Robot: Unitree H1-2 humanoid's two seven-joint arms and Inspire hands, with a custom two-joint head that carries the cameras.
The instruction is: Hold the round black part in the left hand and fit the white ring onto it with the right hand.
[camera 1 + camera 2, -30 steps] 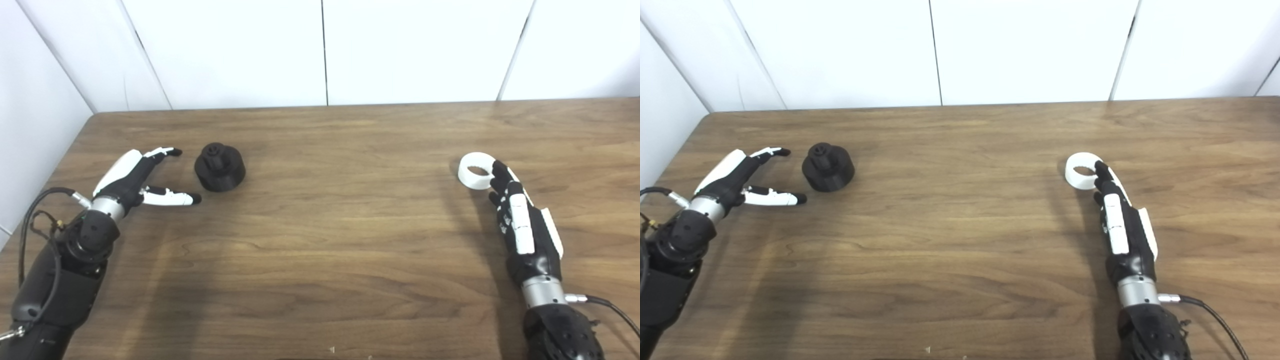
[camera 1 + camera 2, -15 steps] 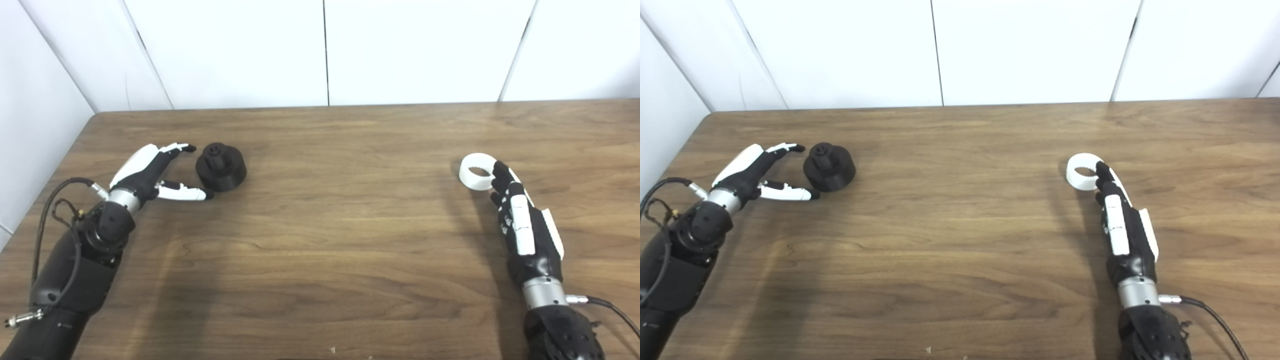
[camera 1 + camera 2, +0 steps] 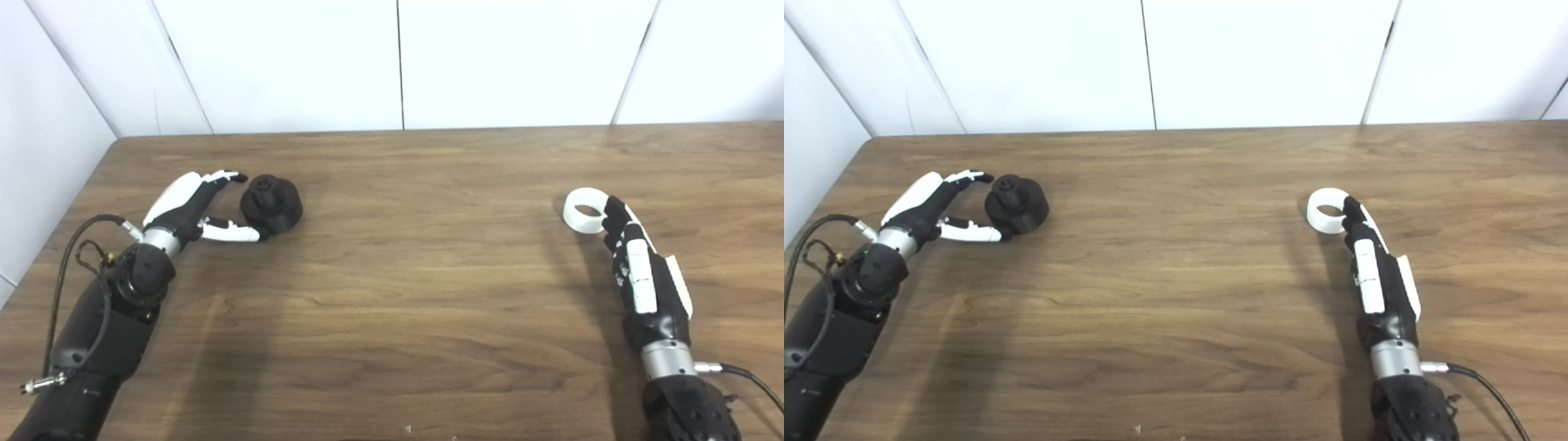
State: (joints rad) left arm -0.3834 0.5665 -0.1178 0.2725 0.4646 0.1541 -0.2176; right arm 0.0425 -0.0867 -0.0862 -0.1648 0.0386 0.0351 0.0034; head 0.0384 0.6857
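While the round black part (image 3: 271,203) is flanked by the spread left hand (image 3: 195,207), the white ring (image 3: 585,210) is below the right hand (image 3: 640,275), nothing gripped.

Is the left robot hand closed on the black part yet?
Not yet. The left robot hand is open, fingers and thumb spread either side of the round black part, which sits on the table.

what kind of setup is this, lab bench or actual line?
Likely a lab test bench, not a production line: a wooden table enclosed by plain white panel walls, holding only a round black part and a white ring, with exposed cabling on both arms.
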